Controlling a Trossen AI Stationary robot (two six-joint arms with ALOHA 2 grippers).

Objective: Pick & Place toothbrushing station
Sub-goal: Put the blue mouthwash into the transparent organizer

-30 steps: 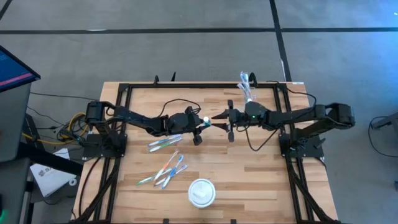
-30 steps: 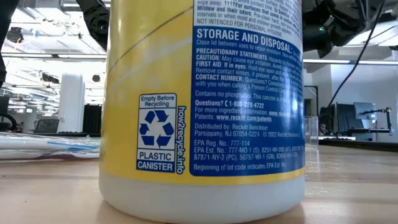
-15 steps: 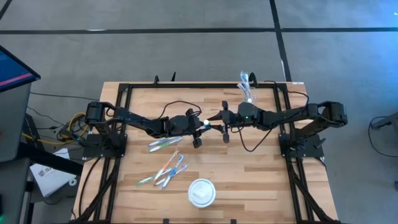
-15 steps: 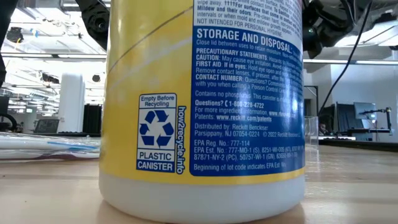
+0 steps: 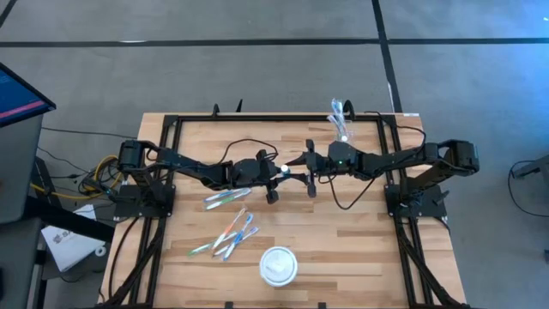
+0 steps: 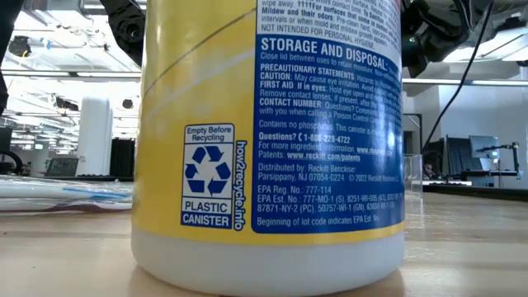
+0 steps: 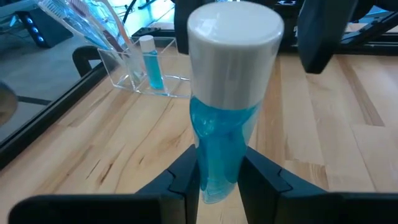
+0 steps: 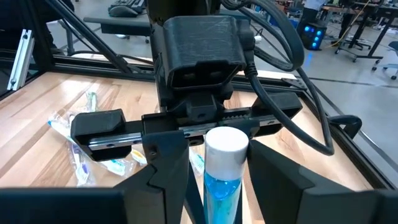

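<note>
A small blue tube with a white cap (image 7: 233, 43) is in my left gripper (image 7: 217, 183), above the table's middle in the high view (image 5: 283, 169). My right gripper (image 8: 221, 158) is open and faces it from the right; its fingers stand on either side of the cap end (image 8: 226, 146). Whether they touch it, I cannot tell. The clear tumbler (image 7: 140, 71) stands at the far right (image 5: 341, 122) with toothbrushes and another tube in it. Several pastel toothbrushes (image 5: 230, 232) lie flat on the table at front left. My left gripper pinches the tube's blue tail end (image 7: 216, 168) between its two fingers. The fingers come level from the table's left and cross the tube. The tube stands upright in the fingertips, cap end up, lifted clear of the table.
A big yellow canister (image 6: 268, 140) stands right before the low camera and hides most of the table there; its round white lid shows at the near edge (image 5: 278, 266). A black frame (image 5: 171, 120) runs along the table's edges. Bare wood lies at front right (image 5: 360, 249).
My right gripper has gone a little toward the table's left, up to the tube's cap end, staying open, then kept still. My left gripper has kept the tube where it was.
</note>
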